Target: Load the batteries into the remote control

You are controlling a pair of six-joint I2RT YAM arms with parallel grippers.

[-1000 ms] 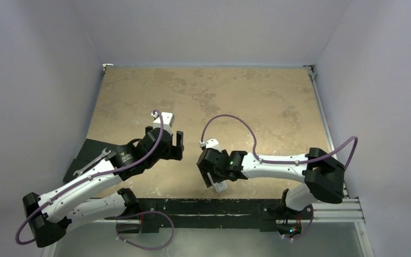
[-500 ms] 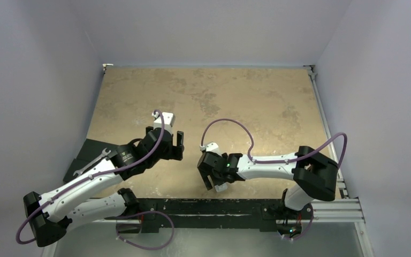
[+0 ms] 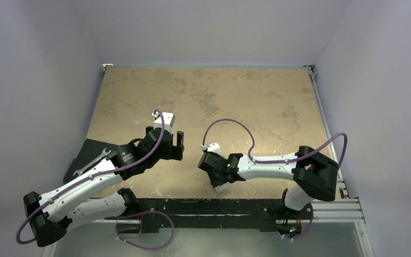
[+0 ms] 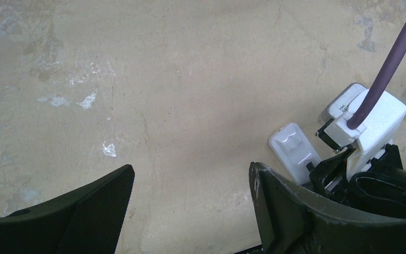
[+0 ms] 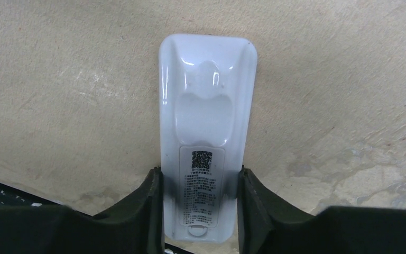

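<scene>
Item 1, right gripper point(image 5: 201, 203): I read its fingers point(image 5: 145, 209) pressed on both long sides of the remote control point(image 5: 206, 106), back face up, label between them, rounded end jutting ahead of the tips.
Item 2, left gripper point(image 4: 187, 182): fingers spread, only bare table point(image 4: 137, 79) between them.

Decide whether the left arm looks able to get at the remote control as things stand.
Probably yes. The left pincer is open, with only table surface between it and the remote control. The right pincer clamps one end, so just the free end is exposed.
</scene>
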